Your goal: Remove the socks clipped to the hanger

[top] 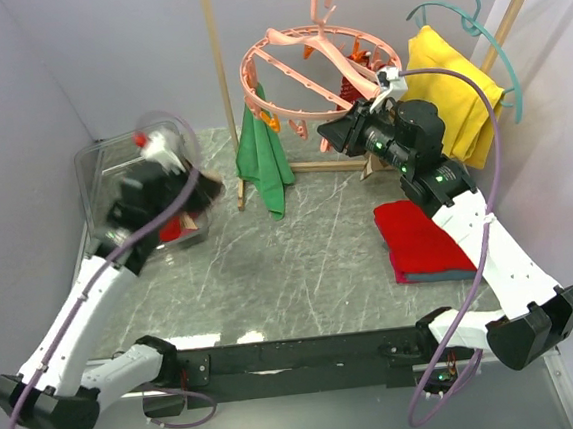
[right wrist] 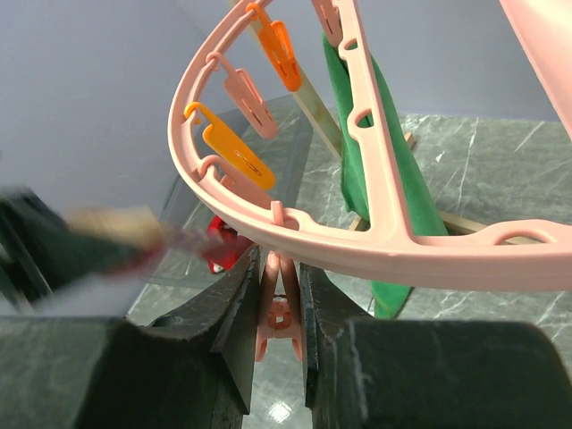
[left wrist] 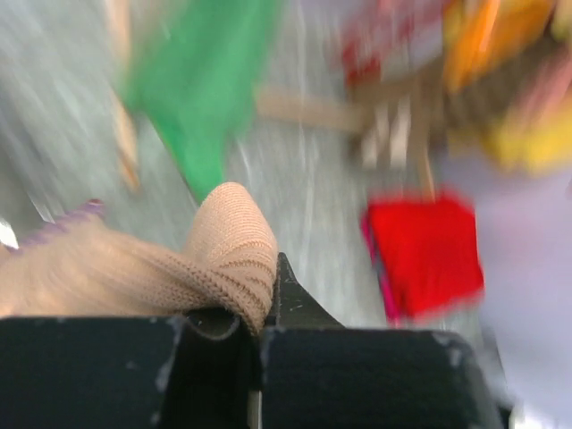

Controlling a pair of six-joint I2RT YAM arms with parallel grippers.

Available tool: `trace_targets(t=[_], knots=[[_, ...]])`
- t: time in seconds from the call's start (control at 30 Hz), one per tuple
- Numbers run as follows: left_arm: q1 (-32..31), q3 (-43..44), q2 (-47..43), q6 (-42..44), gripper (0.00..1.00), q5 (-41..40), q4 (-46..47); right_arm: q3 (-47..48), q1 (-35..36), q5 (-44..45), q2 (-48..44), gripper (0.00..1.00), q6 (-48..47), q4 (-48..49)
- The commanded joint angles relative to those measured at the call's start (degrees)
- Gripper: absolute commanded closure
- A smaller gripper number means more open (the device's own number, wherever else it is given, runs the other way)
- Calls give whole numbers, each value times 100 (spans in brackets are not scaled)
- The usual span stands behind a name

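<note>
Closest to the left wrist camera, your left hand [left wrist: 266, 308] is clamped shut on a tan-brown sock [left wrist: 228, 255]. Its purple-striped cuff [left wrist: 76, 214] trails off to one side, and the grip near the sock's middle leaves both ends free. Seen from above, this hand appears blurred at the clear bin [top: 92, 166] on the left rear of the desk [top: 311, 263]. Something red [top: 172, 227], probably other socks, lies there, so the bin is likely the collection point. Your right hand [right wrist: 279, 335] is raised to the hanger [right wrist: 384, 246], its fingers only narrowly apart on either side of a pink peg [right wrist: 279, 313] hanging below the ring. You cannot tell whether they press it, but the position suits squeezing the peg open. No sock shows in that peg. The hanger hangs by its hook from the wooden rack [top: 221, 100], with the green cloth [top: 262, 161] just beside it and the bin well apart.
</note>
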Motion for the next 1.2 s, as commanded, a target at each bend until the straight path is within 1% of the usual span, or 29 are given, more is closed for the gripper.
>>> trace_targets(t=[0.0, 0.03, 0.1, 0.13, 0.2, 0.23, 0.3, 0.33, 0.37, 0.4, 0.43, 0.5, 0.57, 0.6, 0.67, 0.77, 0.87, 0.93, 1.0, 1.07, 1.17], knots=[[918, 1193, 435, 647, 99, -40, -403, -79, -8, -156, -182, 100, 33, -4], [1250, 1621, 619, 743, 99, -67, -430, -71, -8, -156, -173, 100, 24, -21], [1586, 2019, 805, 840, 98, -67, -465, -44, -17, -165, -164, 100, 6, -39], [1909, 2326, 971, 910, 95, -110, -456, -44, -8, -165, -173, 100, -11, -48], [2201, 2547, 1139, 963, 92, -120, -430, -44, -8, -139, -199, 100, -46, -74], [2490, 2662, 1305, 972, 91, -15, -334, -44, 0, -138, -199, 100, -47, -83], [2860, 2689, 1499, 929, 92, 239, -254, -70, -8, -130, -234, 100, -64, -83], [3218, 2680, 1717, 798, 92, 571, -193, -88, 0, -147, -243, 100, -64, -48], [3387, 2645, 1841, 701, 93, 740, -158, -123, -8, -147, -261, 100, -47, -39], [3546, 2584, 1947, 613, 96, 959, -79, -141, 0, -156, -261, 100, -38, -13], [3808, 2410, 2166, 438, 97, 1362, 87, -158, -8, -191, -261, 100, -29, 39], [4012, 2103, 2500, 226, 99, 1821, 229, -193, -8, -226, -243, 100, 15, 75], [4189, 1820, 2694, -46, 99, 2094, 561, -229, 0, -279, -235, 100, 59, 136], [4206, 1558, 2895, -99, 99, 2121, 685, -237, -8, -296, -217, 100, 59, 145], [4206, 1319, 3159, -118, 99, 2043, 870, -264, 0, -305, -200, 100, 94, 172], [4215, 1134, 3810, -21, 99, 1902, 722, -325, -8, -332, -226, 100, 103, 216], [4329, 1081, 4241, -179, 98, 2182, 747, -387, -8, -305, -269, 100, 120, 242], [4321, 1046, 4312, -162, 85, 1956, 783, -413, -8, -288, -287, 100, 129, 259], [4329, 1063, 4373, -144, 77, 1911, 704, -448, -8, -296, -314, 100, 155, 277], [4329, 1107, 4365, -91, 72, 1893, 634, -466, -8, -323, -340, 100, 182, 295], [4329, 1019, 4067, -100, 54, 1718, 721, -440, -8, -367, -340, 100, 208, 277]])
